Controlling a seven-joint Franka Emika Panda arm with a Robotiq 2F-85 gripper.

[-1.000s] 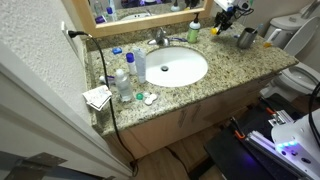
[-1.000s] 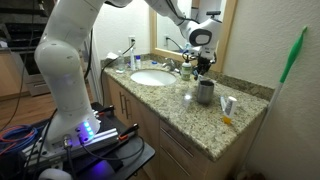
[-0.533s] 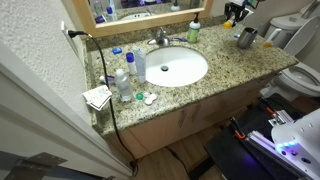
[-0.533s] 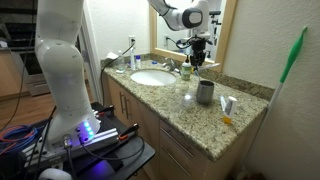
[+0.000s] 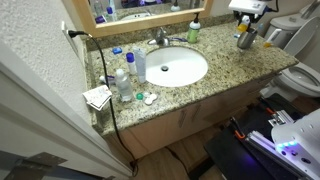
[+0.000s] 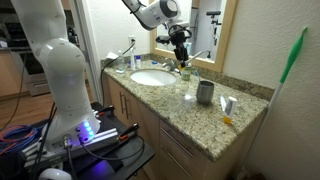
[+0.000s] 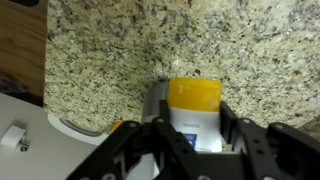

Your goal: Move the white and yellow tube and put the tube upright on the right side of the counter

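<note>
My gripper (image 7: 195, 120) is shut on the white and yellow tube (image 7: 195, 95), its yellow end pointing away from the wrist. In both exterior views the gripper (image 5: 243, 20) (image 6: 181, 58) hangs above the speckled granite counter (image 5: 225, 62) (image 6: 180, 105). In an exterior view the tube (image 5: 243, 27) hangs to the sink side of a metal cup (image 5: 246, 41) near the counter's right end. The wrist view shows the counter (image 7: 120, 50) below and the cup's grey side (image 7: 155, 100) behind the tube.
The white sink (image 5: 170, 68) (image 6: 150, 77) and faucet (image 5: 160, 38) are mid-counter, with a green bottle (image 5: 194, 32) behind. Clear bottles (image 5: 122, 80) stand at the left end. The cup (image 6: 205, 92), a small white item (image 6: 228, 104) and an orange item (image 6: 228, 120) sit nearby. A toilet (image 5: 300, 75) stands beside the counter.
The gripper, holding the tube throughout, has moved along the back of the counter and now hangs to the sink side of the metal cup. Nothing on the counter has moved.
</note>
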